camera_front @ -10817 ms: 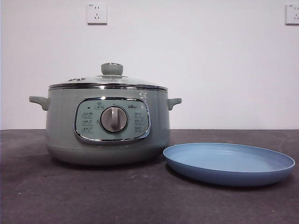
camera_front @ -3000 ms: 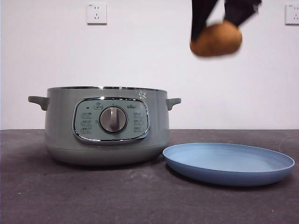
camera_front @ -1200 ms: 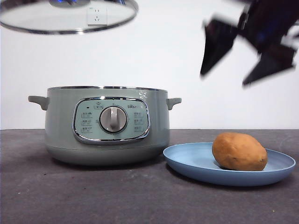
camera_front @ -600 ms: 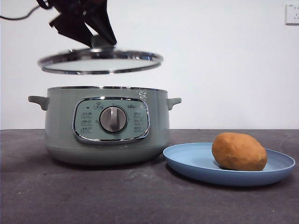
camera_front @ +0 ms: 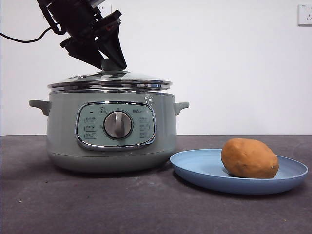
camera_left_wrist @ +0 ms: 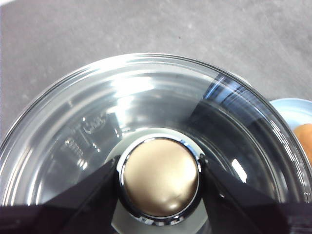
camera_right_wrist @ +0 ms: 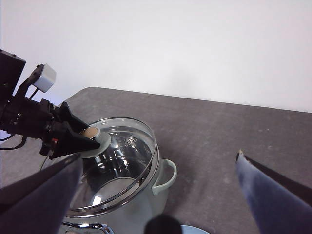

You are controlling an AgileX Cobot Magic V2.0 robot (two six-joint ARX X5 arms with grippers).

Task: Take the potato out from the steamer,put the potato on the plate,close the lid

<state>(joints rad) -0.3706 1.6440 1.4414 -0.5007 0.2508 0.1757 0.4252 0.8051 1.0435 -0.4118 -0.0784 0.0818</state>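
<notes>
Potato [camera_front: 249, 158] is seen lying on the plate [camera_front: 200, 165], beside the steamer [camera_front: 63, 126] on the desk; that step is judged done. Lid [camera_front: 109, 81] is held just above the steamer rim, its knob pinched by the left gripper [camera_left_wrist: 158, 178]. Lowering it onto the rim, then release, is left. Right gripper [camera_right_wrist: 161, 195] is held spread, well above.

The glass lid [camera_front: 109, 81] hovers just over the sage-green steamer [camera_front: 109, 131]; the potato [camera_front: 249, 158] lies on the blue plate [camera_front: 200, 168].

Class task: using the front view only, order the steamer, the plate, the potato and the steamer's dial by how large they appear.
1. steamer
2. plate, nearly as wide but far shallower, and possibly nearer the camera
3. potato
4. dial
</notes>
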